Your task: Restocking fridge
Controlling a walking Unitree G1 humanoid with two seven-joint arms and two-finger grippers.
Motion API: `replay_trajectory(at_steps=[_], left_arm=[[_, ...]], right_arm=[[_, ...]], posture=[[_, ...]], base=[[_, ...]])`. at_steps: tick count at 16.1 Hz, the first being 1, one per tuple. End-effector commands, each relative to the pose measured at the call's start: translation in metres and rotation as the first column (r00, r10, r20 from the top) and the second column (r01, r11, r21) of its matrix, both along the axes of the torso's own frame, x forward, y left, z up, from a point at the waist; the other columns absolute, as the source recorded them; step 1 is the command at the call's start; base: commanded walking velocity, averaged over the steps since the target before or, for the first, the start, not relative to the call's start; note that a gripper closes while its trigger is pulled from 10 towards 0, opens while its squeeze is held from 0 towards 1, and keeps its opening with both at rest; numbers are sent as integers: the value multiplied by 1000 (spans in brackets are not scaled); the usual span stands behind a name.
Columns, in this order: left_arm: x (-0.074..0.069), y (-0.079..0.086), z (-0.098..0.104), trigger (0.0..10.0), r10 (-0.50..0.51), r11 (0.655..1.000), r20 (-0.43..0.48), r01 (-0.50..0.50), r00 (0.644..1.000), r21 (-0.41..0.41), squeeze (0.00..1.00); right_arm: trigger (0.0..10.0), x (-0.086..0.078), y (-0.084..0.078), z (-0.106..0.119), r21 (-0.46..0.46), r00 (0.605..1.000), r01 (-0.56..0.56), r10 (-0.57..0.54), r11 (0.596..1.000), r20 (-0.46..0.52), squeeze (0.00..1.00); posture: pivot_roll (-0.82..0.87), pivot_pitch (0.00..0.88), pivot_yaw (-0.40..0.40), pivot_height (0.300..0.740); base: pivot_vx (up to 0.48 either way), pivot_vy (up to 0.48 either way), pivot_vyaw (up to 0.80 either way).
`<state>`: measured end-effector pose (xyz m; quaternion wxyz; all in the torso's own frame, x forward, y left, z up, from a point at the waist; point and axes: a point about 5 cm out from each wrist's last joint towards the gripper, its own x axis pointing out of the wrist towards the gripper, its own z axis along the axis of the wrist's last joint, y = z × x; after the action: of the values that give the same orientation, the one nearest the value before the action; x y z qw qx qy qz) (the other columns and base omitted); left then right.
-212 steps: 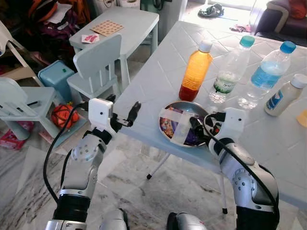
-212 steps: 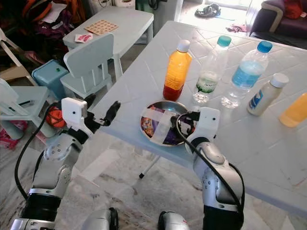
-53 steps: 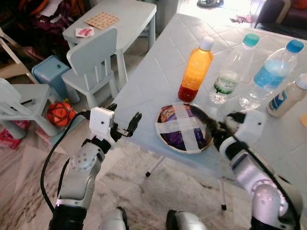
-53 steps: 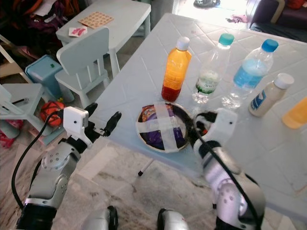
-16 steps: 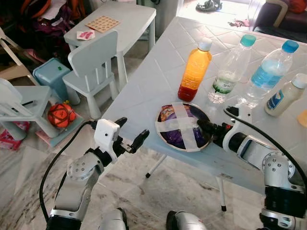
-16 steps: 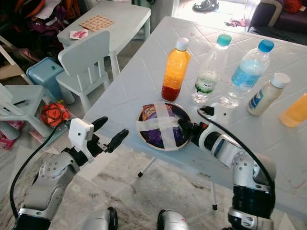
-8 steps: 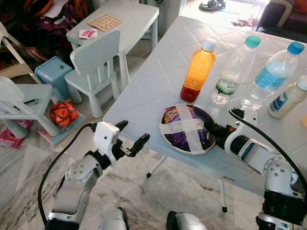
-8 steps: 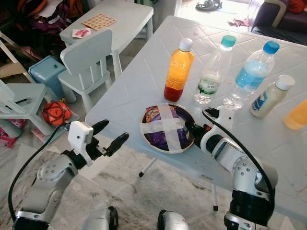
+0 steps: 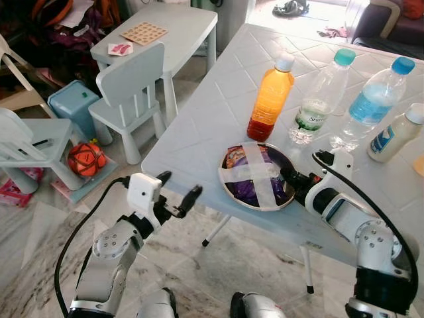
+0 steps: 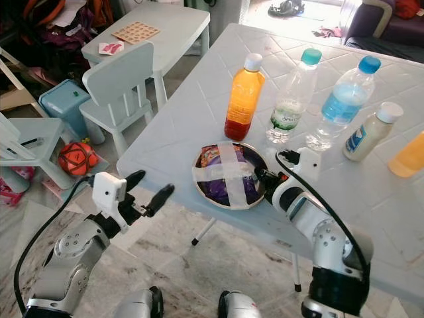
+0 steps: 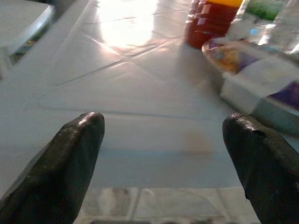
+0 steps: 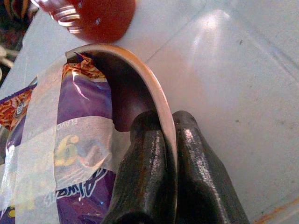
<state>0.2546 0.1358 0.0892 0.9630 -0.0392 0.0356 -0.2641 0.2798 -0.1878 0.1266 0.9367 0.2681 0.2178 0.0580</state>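
1 metal bowl (image 9: 257, 176) near table (image 9: 199, 132) front edge, snack packet (image 12: 56, 154) taped inside with 2 crossed strips. Right gripper (image 12: 161, 154) clamped thin on bowl's right rim, 1 finger inside, 1 outside. Left gripper (image 9: 175, 192) spread wide, empty, just off table's near-left edge.

Risk: one-sided rim pinch; bowl likely tips or slips on lift. Orange bottle (image 9: 269, 98) just beyond, could be knocked.

Hidden: packet contents under tape; fridge location unknown; mayonnaise-type bottle (image 9: 393, 132) label partly unreadable.
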Motion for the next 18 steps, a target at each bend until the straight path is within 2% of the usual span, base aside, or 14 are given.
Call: replay_trajectory(at_steps=[1,2,3,4,7,8,9,10,13,15,18], left_arm=[[6,9,-4,10000,102,994,-4,-102,995,32,0],[10,14,-6,10000,176,984,-13,-175,984,39,0],[14,15,-7,10000,211,977,-17,-210,977,40,0],[17,18,-8,10000,257,965,-7,-256,966,63,0],[19,18,-13,10000,310,951,-26,-309,950,29,0],[22,12,-10,10000,287,957,5,-287,958,40,0],[23,11,-8,10000,282,958,16,-283,959,38,0],[26,9,-5,10000,281,959,23,-282,959,36,0],[29,11,-6,10000,273,959,35,-275,961,62,0],[31,9,-2,10000,268,961,69,-271,961,48,0],[39,3,10,10000,233,964,141,-248,962,92,0]], right_arm=[[0,-1,0,-2,-55,999,34,-33,998,29,0],[0,0,9,7,-12,994,20,-18,1000,111,0],[0,0,15,10,5,989,19,-20,1000,144,0],[0,1,20,10,-24,981,40,-35,999,188,0],[0,4,23,6,-38,969,95,-84,995,233,0],[4314,6,24,5,-56,964,114,-97,992,247,0],[10000,8,24,8,-70,960,112,-90,991,267,0],[10000,11,23,12,-89,948,127,-94,988,303,0],[10000,14,23,11,-121,944,126,-81,985,320,0],[10000,15,29,12,-134,938,104,-53,986,342,0],[10000,19,32,17,-150,926,92,-30,984,376,0]], posture=[[-11,90,6,740],[-9,79,-9,740],[-2,67,-7,740],[4,51,3,740],[12,21,13,740],[13,13,13,740],[13,13,13,740],[14,8,16,740],[18,0,10,740],[22,0,3,740],[33,45,-10,740]], base=[[0,0,0],[0,0,0],[0,0,0],[-311,289,0],[-99,435,0],[0,465,0],[0,454,0],[0,442,0],[0,465,0],[0,471,0],[0,0,533]])
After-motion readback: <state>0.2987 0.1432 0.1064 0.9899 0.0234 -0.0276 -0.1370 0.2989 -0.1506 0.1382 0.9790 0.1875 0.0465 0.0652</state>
